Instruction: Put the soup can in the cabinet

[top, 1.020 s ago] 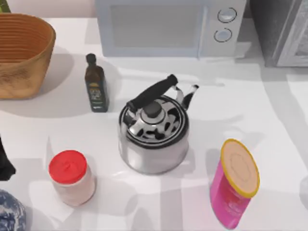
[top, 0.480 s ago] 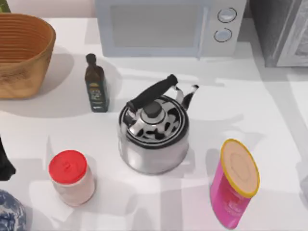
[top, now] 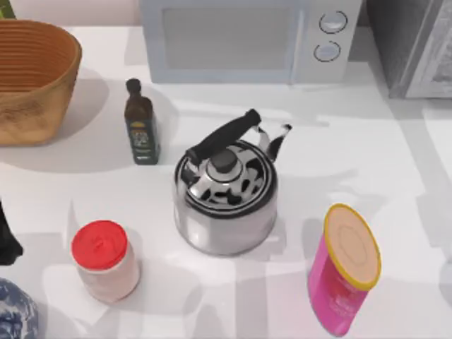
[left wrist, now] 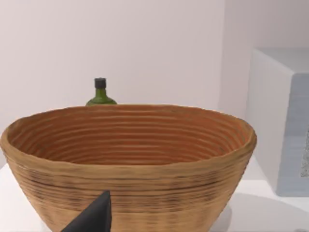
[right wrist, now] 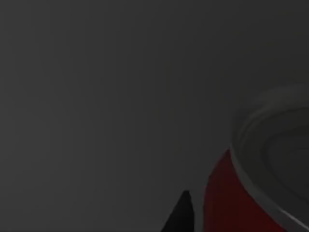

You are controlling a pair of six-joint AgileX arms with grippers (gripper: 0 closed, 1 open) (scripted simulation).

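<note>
Shadows shift on the right of the tabletop (top: 395, 162); items stay put. Soup can (right wrist: 222, 198) sits beside the right tool (right wrist: 181, 215) in dark surroundings; whether the tool grips it cannot be told. Placement appears nearly complete, with release remaining. Left tool (top: 7, 240) idles near left, state likewise unclear.

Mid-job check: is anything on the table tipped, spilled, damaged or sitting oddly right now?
Nothing stands out. The kettle, olive oil bottle, red-lidded jar and pink canister stand upright on the table, with no spills visible. The right wrist view is dark, with the soup can close by.
</note>
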